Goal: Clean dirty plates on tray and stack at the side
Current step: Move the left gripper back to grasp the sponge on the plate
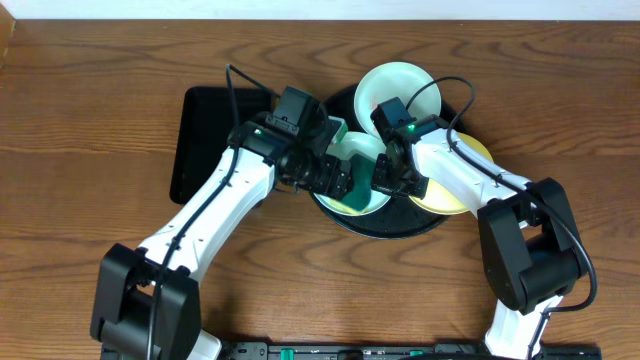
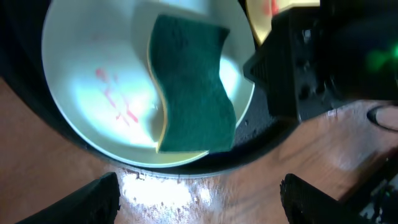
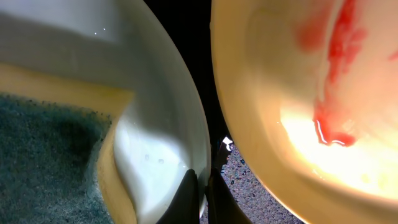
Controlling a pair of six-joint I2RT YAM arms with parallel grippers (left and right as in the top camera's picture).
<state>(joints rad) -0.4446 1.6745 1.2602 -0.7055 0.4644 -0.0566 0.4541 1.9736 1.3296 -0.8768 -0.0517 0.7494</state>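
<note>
The right tool (image 3: 202, 194) pinches the rim of the mint plate (image 3: 163, 140). The left tool (image 2: 199, 200) hangs spread above the sponge (image 2: 193, 93) lying in it. That plate and the yellow plate (image 3: 267, 124), on the tray (image 1: 385, 228), show red smears. Nothing is stacked, so cleaning looks barely begun.

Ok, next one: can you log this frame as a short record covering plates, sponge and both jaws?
round tray: holds all three plates
middle plate: pale mint, red smears, sponge lying in it
yellow plate: beside it, red smear, not cleaned
far plate: pale, at the tray's back
left arm: jaws open over the sponge, holding nothing
right arm: jaws pinched on the middle plate's rim
stacked aside: none yet
</note>
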